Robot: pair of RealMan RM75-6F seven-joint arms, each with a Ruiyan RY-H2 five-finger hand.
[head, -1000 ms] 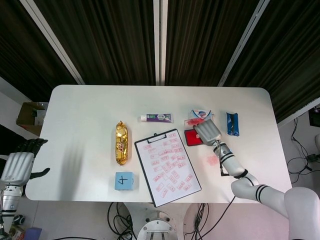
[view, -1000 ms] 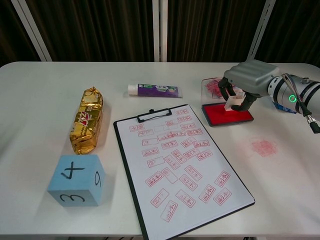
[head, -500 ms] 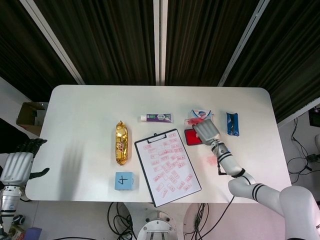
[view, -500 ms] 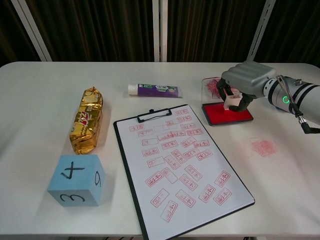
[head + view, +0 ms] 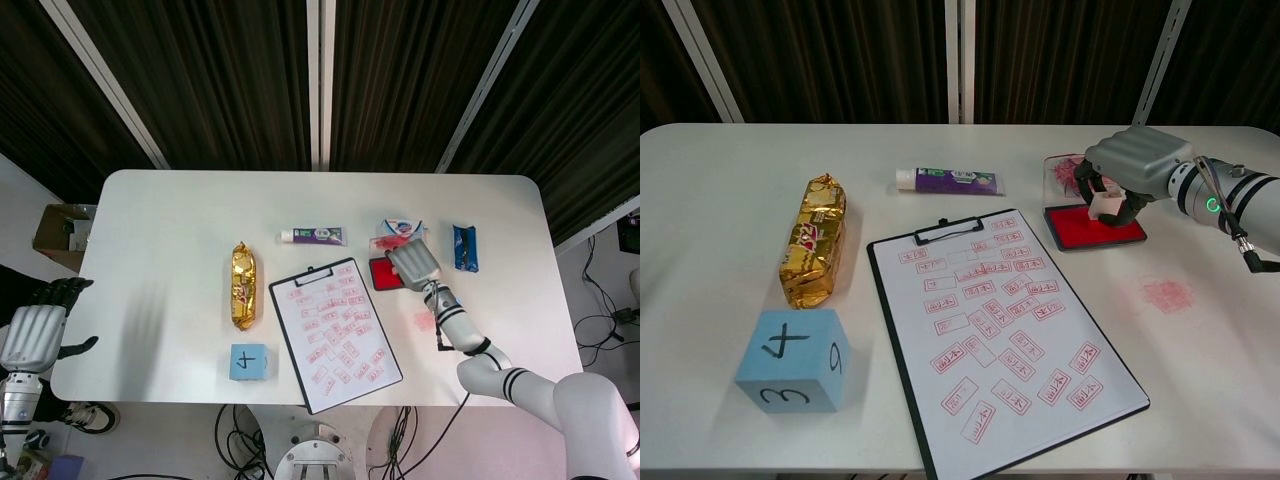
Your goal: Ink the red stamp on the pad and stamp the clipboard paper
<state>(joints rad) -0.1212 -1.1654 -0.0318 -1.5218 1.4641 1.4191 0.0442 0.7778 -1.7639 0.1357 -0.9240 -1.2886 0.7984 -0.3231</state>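
Right hand (image 5: 1127,168) sits slightly further right and lower over the red ink pad (image 5: 1093,229) than half a second ago, otherwise little changed. It grips the stamp (image 5: 1106,205) between curled fingers (image 5: 1086,183), palm down, knuckles toward the far edge of the table (image 5: 720,180). The stamp stands roughly upright, long axis near vertical, lower face on or just above the pad; contact cannot be confirmed. The forearm runs from the right edge of the chest view toward the pad. The clipboard (image 5: 1002,330) lies just left of the pad, its paper covered in red impressions, clip toward the far side. Left hand (image 5: 35,335) hangs off the table's left edge, unchanged, fingers apart, holding nothing.
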